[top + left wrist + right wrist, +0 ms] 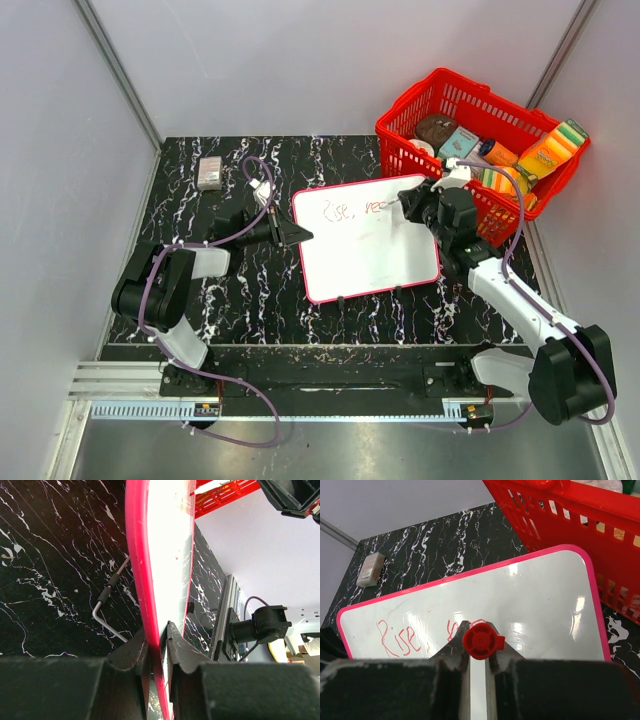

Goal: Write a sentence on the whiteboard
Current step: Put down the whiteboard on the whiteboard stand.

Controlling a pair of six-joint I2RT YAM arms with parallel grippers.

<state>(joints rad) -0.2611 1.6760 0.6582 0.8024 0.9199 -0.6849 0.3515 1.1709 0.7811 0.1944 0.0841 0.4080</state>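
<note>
left gripper [162, 630] pinching whiteboard [370, 250] edge | right gripper [479, 626] clamped on red marker [482, 641] | sentence [397, 639] top-left of board

Black marble-pattern table [250, 300]. Whiteboard [380, 270] at centre, tilted slightly, a thin wire leg under it. Red basket [400, 140] at far right corner, just beside the board. Small pale block [210, 172] far left, well apart.
</note>
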